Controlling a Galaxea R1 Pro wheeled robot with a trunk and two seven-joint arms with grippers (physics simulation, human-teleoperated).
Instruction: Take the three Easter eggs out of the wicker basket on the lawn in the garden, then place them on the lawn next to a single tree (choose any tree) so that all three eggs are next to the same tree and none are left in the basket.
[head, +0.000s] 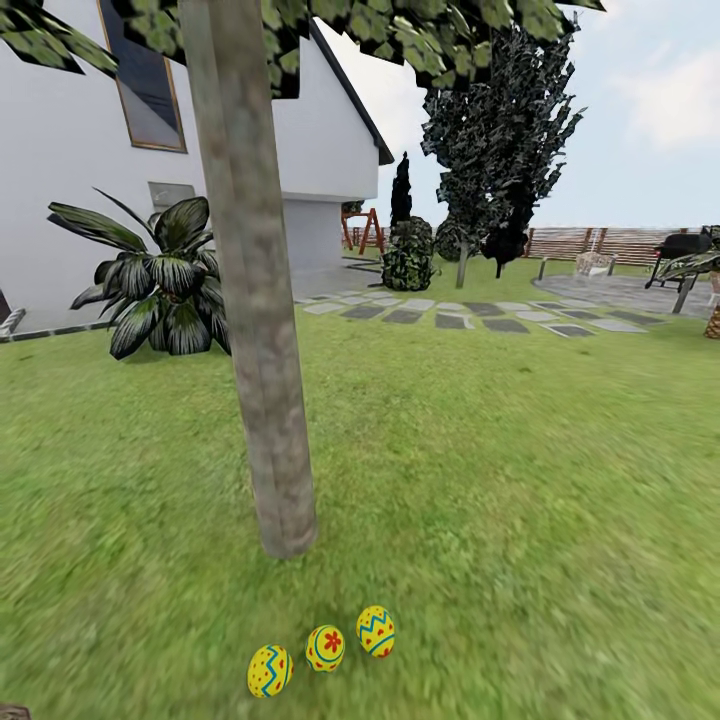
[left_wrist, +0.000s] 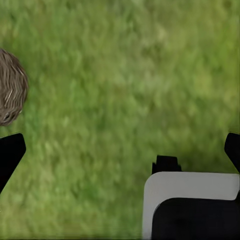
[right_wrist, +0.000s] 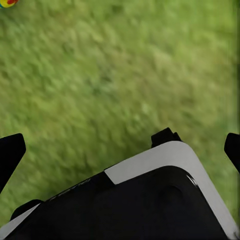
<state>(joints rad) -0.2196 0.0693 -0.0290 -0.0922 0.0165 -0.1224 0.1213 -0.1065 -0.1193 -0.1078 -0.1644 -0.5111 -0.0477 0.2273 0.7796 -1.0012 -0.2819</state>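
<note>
Wide lawn (head: 520, 470), white house (head: 60, 150) behind, tall tree (head: 255, 330) w/ bare trunk at centre-left, three eggs (head: 325, 647) in a row on grass near trunk base, left gripper (left_wrist: 120, 150) & right gripper (right_wrist: 120, 150) spread wide, nothing held, over grass, basket (left_wrist: 10, 87) near left one.

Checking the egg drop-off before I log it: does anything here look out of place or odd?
Nothing stands out. Three eggs lie whole in a loose row on the grass, close to the tree trunk.
</note>
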